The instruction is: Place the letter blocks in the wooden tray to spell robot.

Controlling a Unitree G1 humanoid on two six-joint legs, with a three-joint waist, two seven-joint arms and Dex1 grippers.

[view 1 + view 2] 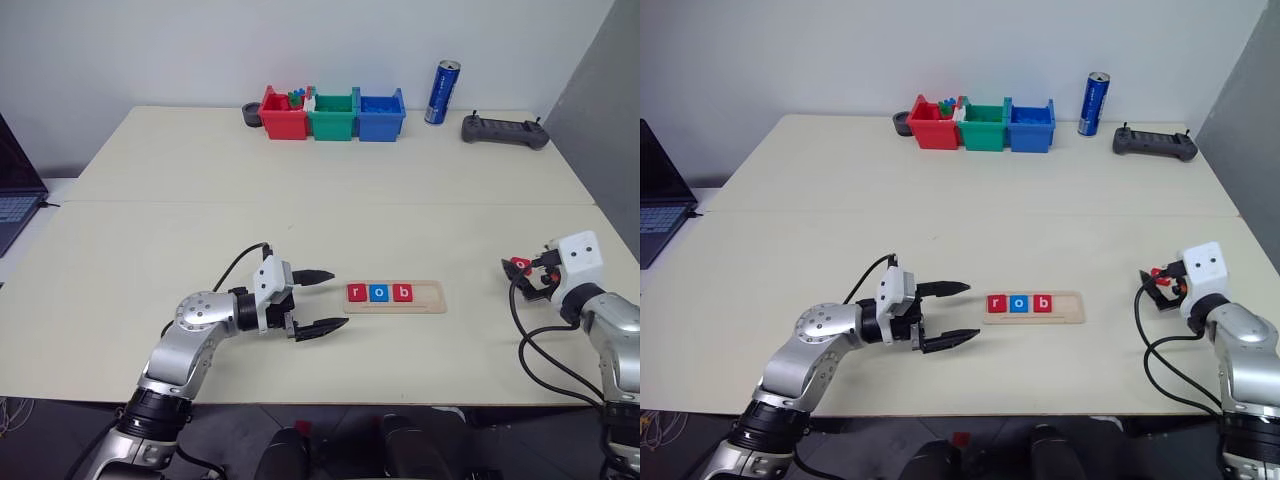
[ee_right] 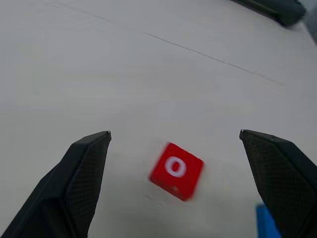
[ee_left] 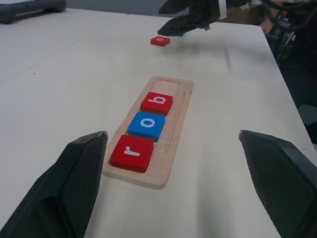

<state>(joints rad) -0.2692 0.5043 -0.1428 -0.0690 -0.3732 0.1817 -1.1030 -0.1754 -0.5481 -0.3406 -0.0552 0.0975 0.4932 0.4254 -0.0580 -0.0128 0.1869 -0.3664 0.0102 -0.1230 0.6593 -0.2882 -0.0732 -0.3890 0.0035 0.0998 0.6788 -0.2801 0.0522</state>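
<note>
The wooden tray (image 1: 428,294) lies on the table in front of me. In it, from its left end, sit a red r (image 3: 132,152), a blue o (image 3: 146,125) and a red b (image 3: 157,103); its right part is bare. My left gripper (image 1: 338,298) hovers open just left of the tray, pointing at it. Far to the right, my right gripper (image 2: 174,132) is open over the table, with nothing between its fingers. A red o block (image 2: 176,170) lies on the table just ahead of it. The corner of a blue block (image 2: 270,220) shows beside that one, its letter hidden.
Red (image 1: 283,115), green (image 1: 331,117) and blue (image 1: 381,115) bins stand in a row at the table's far edge, with a blue can (image 1: 441,92) and a dark controller (image 1: 505,130) to their right. A laptop (image 1: 15,200) sits off the left edge.
</note>
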